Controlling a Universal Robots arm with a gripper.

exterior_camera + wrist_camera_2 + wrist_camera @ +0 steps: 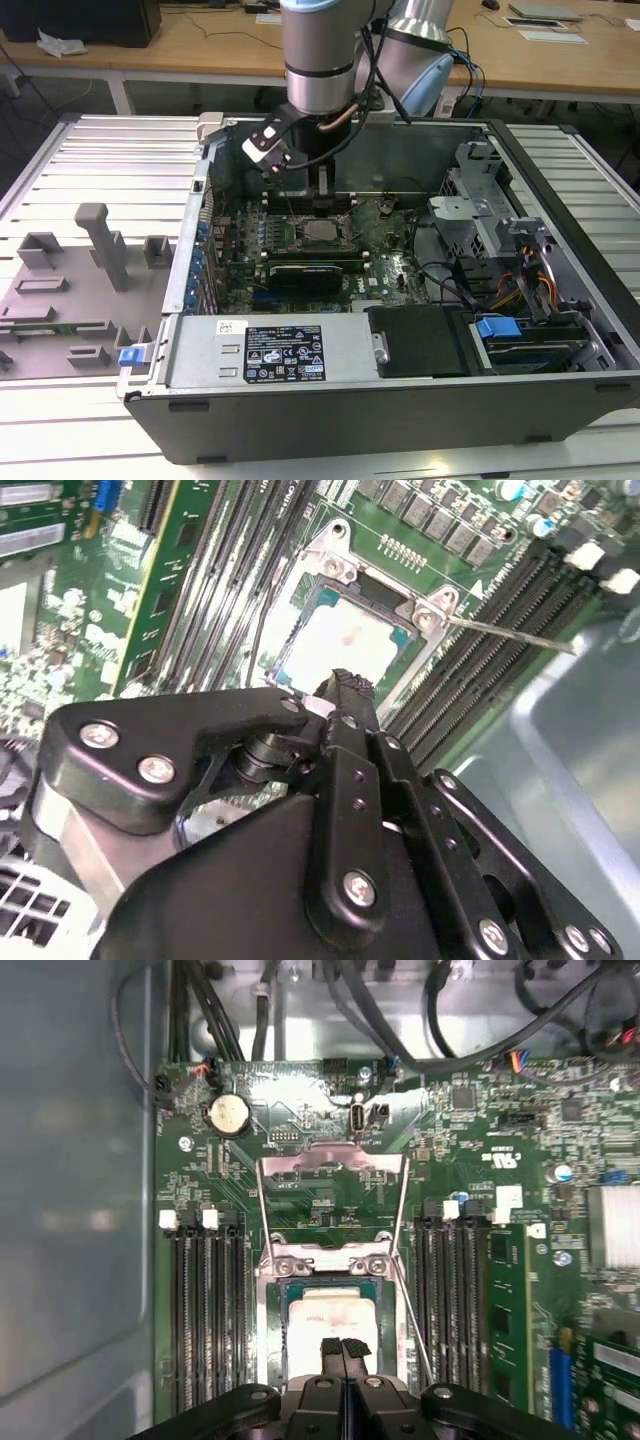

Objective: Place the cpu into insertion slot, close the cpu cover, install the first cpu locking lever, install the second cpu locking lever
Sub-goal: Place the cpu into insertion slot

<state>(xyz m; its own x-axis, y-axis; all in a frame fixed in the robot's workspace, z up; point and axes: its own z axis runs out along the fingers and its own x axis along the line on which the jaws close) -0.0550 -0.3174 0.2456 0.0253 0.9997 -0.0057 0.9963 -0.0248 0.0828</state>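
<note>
The cpu (325, 1312) lies flat in the insertion slot (283, 1305) on the green board, its pale top showing in both wrist views. The cpu cover (330, 1165) is swung open and lies back beyond its hinge, with the board visible through its window. One thin locking lever (412, 1332) stands loose beside the socket and sticks out sideways as a wire (510, 632) in the second wrist view. My gripper (345, 1345) hovers right over the cpu (335, 645), fingers pressed together with nothing between them. In the exterior view the gripper (322, 205) hangs just above the socket (320, 232).
Long black memory slots (200, 1310) flank the socket on both sides. A black graphics card (305, 272) sits in front of it. The case wall (300, 355), drive cage (480, 215) and cables (400, 1020) ring the board. A grey fixture tray (80, 290) lies outside the case at the exterior view's left.
</note>
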